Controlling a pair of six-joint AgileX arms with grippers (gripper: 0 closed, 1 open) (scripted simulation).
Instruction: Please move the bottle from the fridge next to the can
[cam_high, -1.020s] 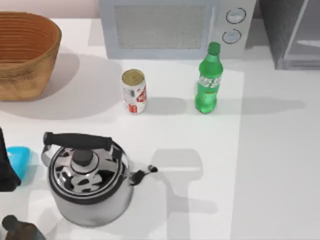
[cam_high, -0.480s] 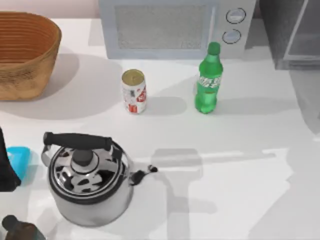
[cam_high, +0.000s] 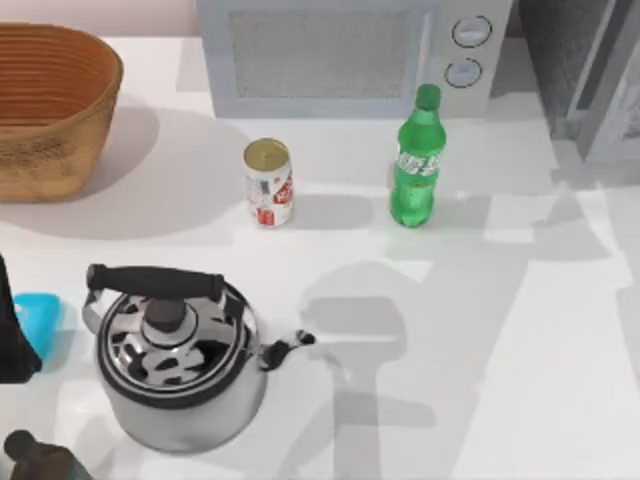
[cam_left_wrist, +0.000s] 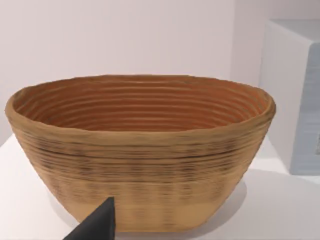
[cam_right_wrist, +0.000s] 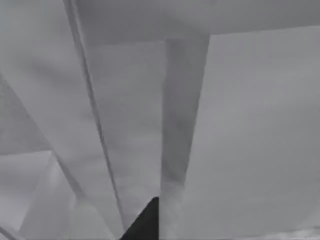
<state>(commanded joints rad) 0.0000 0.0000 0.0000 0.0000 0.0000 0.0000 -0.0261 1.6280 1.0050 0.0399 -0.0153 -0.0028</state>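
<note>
One green translucent plastic bottle (cam_high: 417, 160) stood well right of the small white can (cam_high: 268, 183); the grey fridge's (cam_high: 565, 60) glass door had swung, shadows shifting; neither gripper's fingers could be told

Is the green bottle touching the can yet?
Apart. The top view shows bare white table between the bottle and the can.
</note>
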